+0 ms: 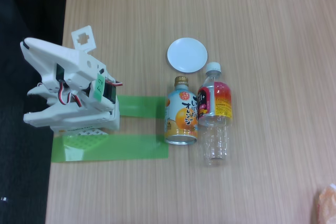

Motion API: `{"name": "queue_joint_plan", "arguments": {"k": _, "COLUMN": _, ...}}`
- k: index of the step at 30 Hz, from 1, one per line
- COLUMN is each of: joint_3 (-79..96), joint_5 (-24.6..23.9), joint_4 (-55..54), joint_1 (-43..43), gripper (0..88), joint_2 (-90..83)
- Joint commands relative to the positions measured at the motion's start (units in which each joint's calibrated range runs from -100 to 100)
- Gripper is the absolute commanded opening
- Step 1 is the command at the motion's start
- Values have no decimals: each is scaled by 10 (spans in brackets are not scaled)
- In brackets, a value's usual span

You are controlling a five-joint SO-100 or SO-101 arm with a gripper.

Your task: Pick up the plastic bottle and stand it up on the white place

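Pale wood-grain tabletop point(262, 24) fills most of the fixed view, with a dark strip running down the left edge of the frame.

Just right of the frame's centre the plastic bottle point(214, 114) lies on its side, white cap pointing toward the top of the picture, clear base toward the bottom. Its red, orange and yellow label with a black patch wraps the upper half. Touching it along its left side lies the shorter orange-drink can point(181, 116), gold cap also pointing up the frame. The white place point(187, 54), a small round dish, sits just above both, near the two caps; whether the bottle's cap quite touches its rim cannot be told.

Left of the containers, two strips of green tape point(134, 148) lie on the wood, one above the other. At the left of the frame the white arm point(68, 87) is folded over its base, well apart from the bottle. Its gripper point(84, 38) shows as a white plate with a cut-out near the upper left; how far it is open cannot be told, and nothing is seen in its hold.
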Motion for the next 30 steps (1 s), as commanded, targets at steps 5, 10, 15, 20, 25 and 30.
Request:
{"name": "queue_joint_plan", "arguments": {"k": 5, "joint_3": 3, "joint_5": 3, "joint_4": -14, "joint_1": 3, "gripper": 15, "joint_2": 2}}
{"name": "queue_joint_plan", "arguments": {"k": 10, "joint_3": 3, "joint_5": 3, "joint_4": -14, "joint_1": 3, "gripper": 15, "joint_2": 2}}
{"name": "queue_joint_plan", "arguments": {"k": 15, "joint_3": 3, "joint_5": 3, "joint_4": -14, "joint_1": 3, "gripper": 15, "joint_2": 2}}
{"name": "queue_joint_plan", "arguments": {"k": 20, "joint_3": 3, "joint_5": 3, "joint_4": -14, "joint_1": 3, "gripper": 12, "joint_2": 2}}
{"name": "queue_joint_plan", "arguments": {"k": 25, "joint_3": 3, "joint_5": 3, "joint_4": -13, "joint_1": 3, "gripper": 11, "joint_2": 2}}
{"name": "queue_joint_plan", "arguments": {"k": 30, "joint_3": 3, "joint_5": 3, "joint_4": -10, "joint_1": 3, "gripper": 11, "joint_2": 2}}
